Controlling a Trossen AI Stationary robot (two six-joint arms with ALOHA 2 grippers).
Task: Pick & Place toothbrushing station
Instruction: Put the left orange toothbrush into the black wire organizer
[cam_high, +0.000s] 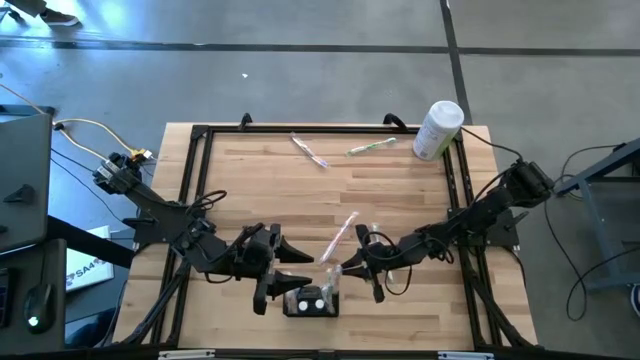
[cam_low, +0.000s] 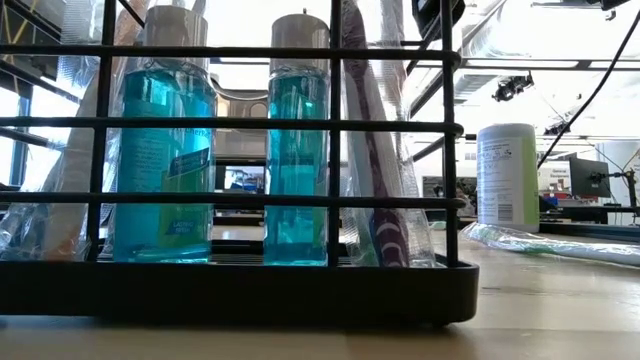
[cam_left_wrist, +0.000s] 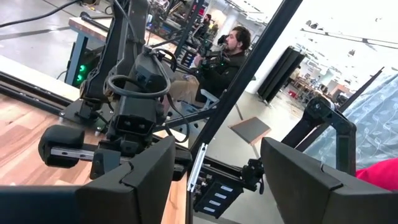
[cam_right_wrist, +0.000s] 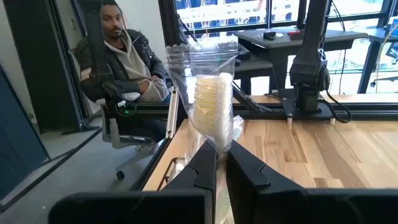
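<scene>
The toothbrushing station (cam_high: 310, 303), a low black wire holder (cam_low: 240, 290), stands near the table's front edge with two blue bottles (cam_low: 165, 150) (cam_low: 297, 150) in it. My right gripper (cam_high: 345, 270) (cam_right_wrist: 221, 165) hovers just right of the station, shut on a toothbrush in a clear wrapper (cam_right_wrist: 208, 87). In the low view a wrapped, purple-handled toothbrush (cam_low: 385, 170) stands at the station's right end. My left gripper (cam_high: 295, 268) (cam_left_wrist: 214, 162) hangs open just left of the station and above it, with nothing between its fingers. My right gripper pinches the wrapped toothbrush between its two fingers just below the white brush head (cam_right_wrist: 217, 146). The fingers come level from the table's right and lie across it. The head stands up above the fingers; the lower part runs down toward the station's right end, hidden by the fingers.
A pink-white wrapped toothbrush (cam_high: 340, 235) lies behind the grippers, and two more (cam_high: 310, 150) (cam_high: 372, 147) lie near the far edge. A tall white cylinder (cam_high: 438, 128) (cam_low: 507, 175) stands at the far right corner. A black frame (cam_high: 200, 150) rims the table. A person (cam_right_wrist: 121, 56) sits beyond it.
</scene>
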